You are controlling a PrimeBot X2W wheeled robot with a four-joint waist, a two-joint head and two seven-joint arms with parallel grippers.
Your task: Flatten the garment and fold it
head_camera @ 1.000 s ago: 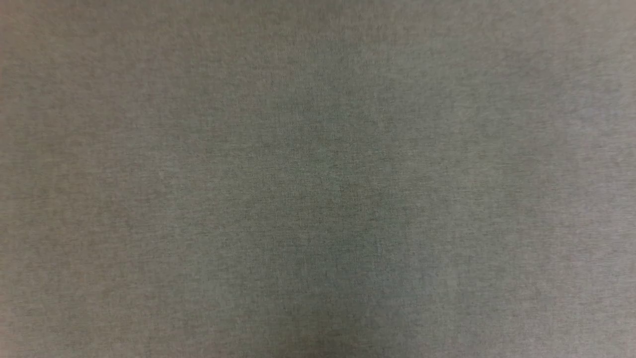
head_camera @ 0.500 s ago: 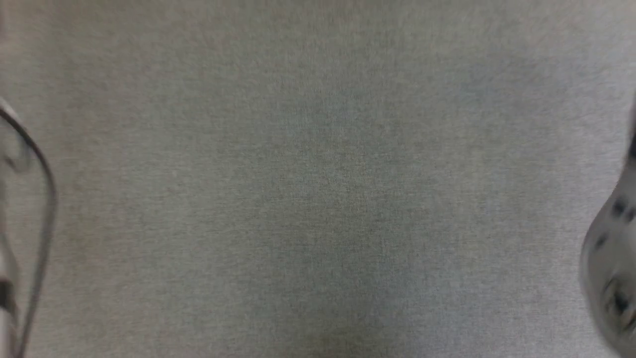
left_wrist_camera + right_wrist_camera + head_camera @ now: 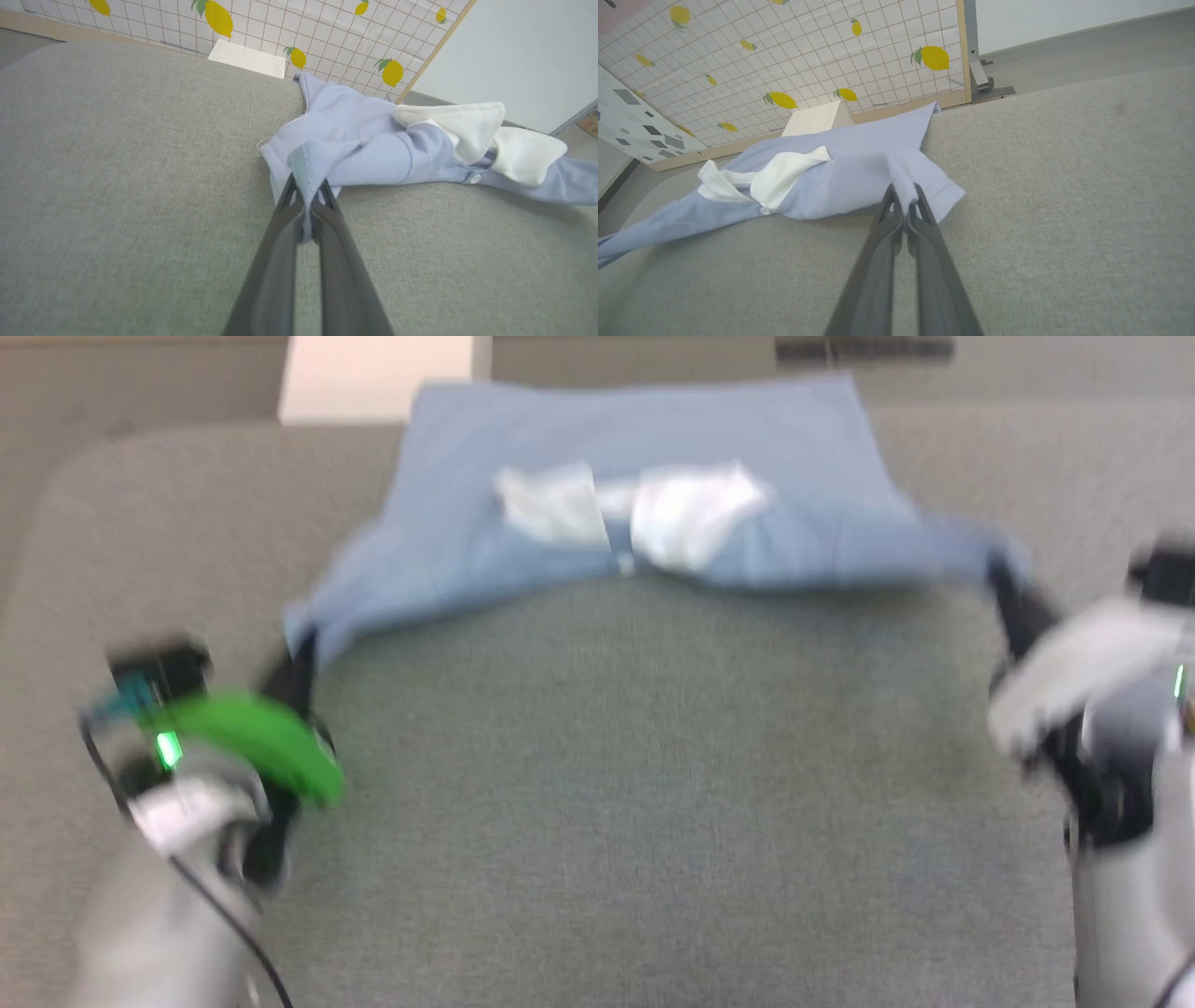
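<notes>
- The left jaws are pressed together on a light blue fold at one sleeve end of the garment [image 3: 364, 154]; the cloth stands up between the two dark fingers [image 3: 275, 261] near their tips.
- The right jaws are likewise pinched shut on a ribbed blue fold at the other sleeve end, with fabric sandwiched between that arm's fingers [image 3: 878, 261].
- The garment lies across the far part of the grey fabric-covered bench [image 3: 597, 803], and its near edge is drawn out sideways between the two pinch points.
- The head view is blurred, but the shirt's far edge reaches the back of the bench.
- The white collar [image 3: 458, 126] sits rumpled mid-shirt, both flaps turned up, with a white button [image 3: 475, 178] just below it.
- Beyond the bench stand a white box [image 3: 817, 119] and a grid panel printed with lemons [image 3: 808, 46].
</notes>
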